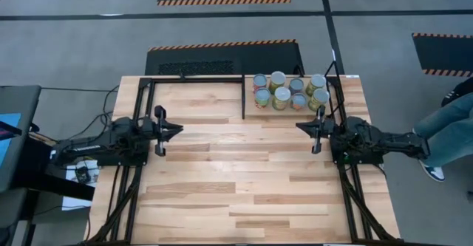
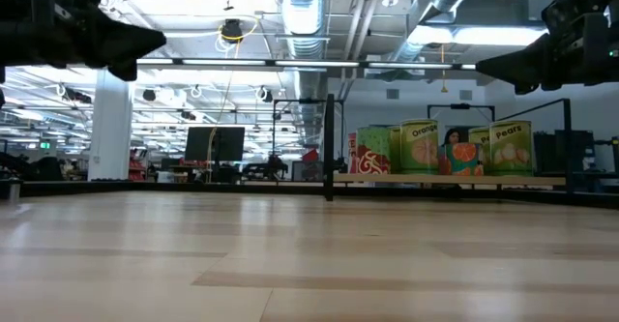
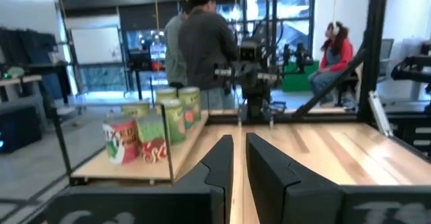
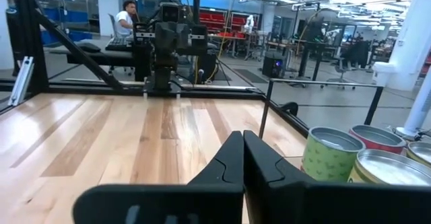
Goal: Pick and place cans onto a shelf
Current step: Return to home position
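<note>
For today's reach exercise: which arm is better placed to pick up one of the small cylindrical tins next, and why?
Probably the right. The right gripper hangs beside the cluster of silver-topped cylindrical tins on the light plywood shelf; the left gripper waits across the planked wooden tabletop.

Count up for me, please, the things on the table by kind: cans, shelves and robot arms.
Small cylindrical tin cans: 8
Light plywood shelf with black frame bars: 1
Dark six-joint robot arms, left arm and right arm: 2
Total: 11
</note>
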